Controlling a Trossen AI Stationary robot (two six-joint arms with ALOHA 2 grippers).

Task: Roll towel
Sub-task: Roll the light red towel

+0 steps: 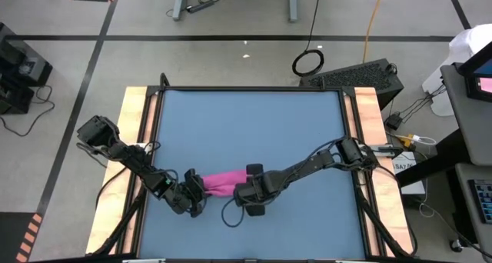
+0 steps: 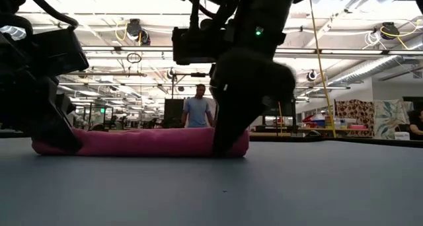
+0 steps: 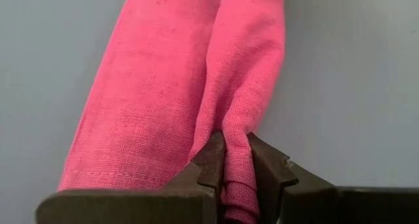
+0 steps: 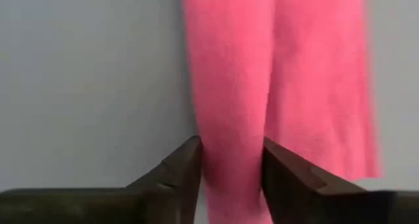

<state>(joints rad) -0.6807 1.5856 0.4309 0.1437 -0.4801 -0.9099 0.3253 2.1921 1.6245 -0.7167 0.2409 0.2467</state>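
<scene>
Blue tabletop [image 1: 254,124] fills the space between two pale wooden side rails [image 1: 132,140], and beyond it a big workshop stretches off under bright ceiling lights, where a person [image 2: 197,107] in a light blue shirt stands far behind the table.

About midway between the front and far edges of the table, a little left of centre, lies the towel [image 1: 221,182]. It is pink, gathered into a long, low roll lying flat on the blue surface, with a lengthwise fold running down it.

At the roll's left end sits the left gripper [image 1: 195,195]. Its two dark fingers [image 3: 213,162] are pinched nearly together on a thin fold of the pink cloth, which sticks up between the tips. At the roll's other end is the right gripper [image 1: 247,188], reaching in from the right side of the table with its arm stretched low across the blue. Its fingers [image 4: 186,168] stand on either side of the roll's end, one against each flank, with the thick fabric filling the gap between them; whether they are actually squeezing it or only bracketing it, I cannot tell.

On the floor past the far edge of the table lies a black coil of cable [image 1: 308,61].
</scene>
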